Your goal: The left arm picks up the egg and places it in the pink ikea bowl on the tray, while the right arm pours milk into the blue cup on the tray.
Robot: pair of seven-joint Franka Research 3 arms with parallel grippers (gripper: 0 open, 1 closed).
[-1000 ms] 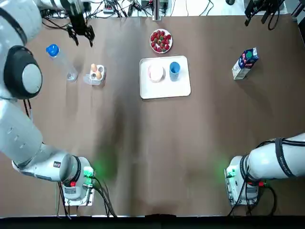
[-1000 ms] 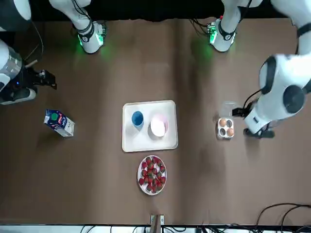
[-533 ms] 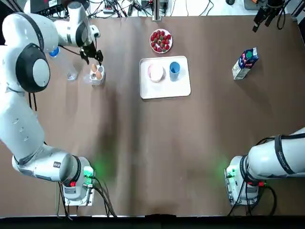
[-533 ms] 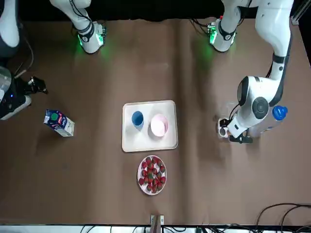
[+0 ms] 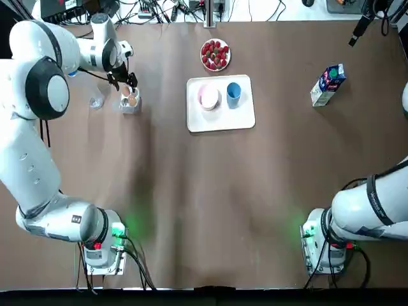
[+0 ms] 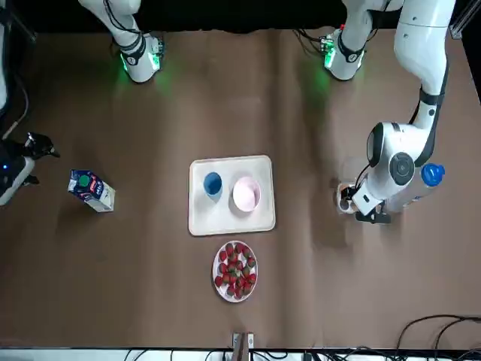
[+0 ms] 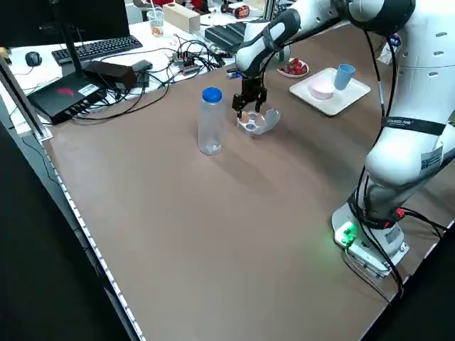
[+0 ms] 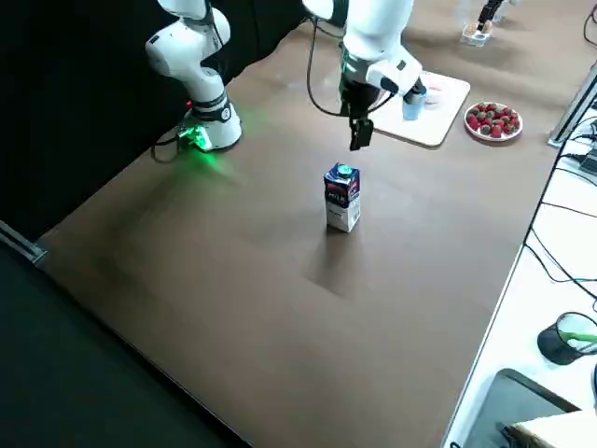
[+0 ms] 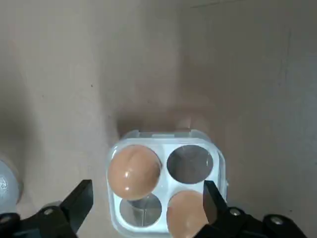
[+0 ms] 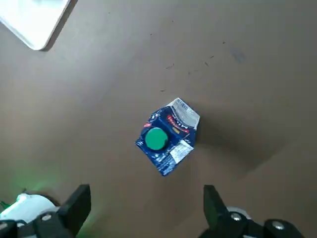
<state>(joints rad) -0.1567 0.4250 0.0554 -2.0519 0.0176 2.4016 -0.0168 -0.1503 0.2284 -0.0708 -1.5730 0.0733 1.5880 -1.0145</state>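
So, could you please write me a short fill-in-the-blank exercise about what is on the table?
The egg holder has four cups and holds ___ eggs. The milk carton has a ___ cap. On the tray, the cup beside the pink bowl is ___. The left gripper hovers over the egg holder with its fingers ___.
Missing words: two, green, blue, open.

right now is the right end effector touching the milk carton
Apart. The right wrist view shows the right end effector open, with bare table between its fingers and the milk carton.
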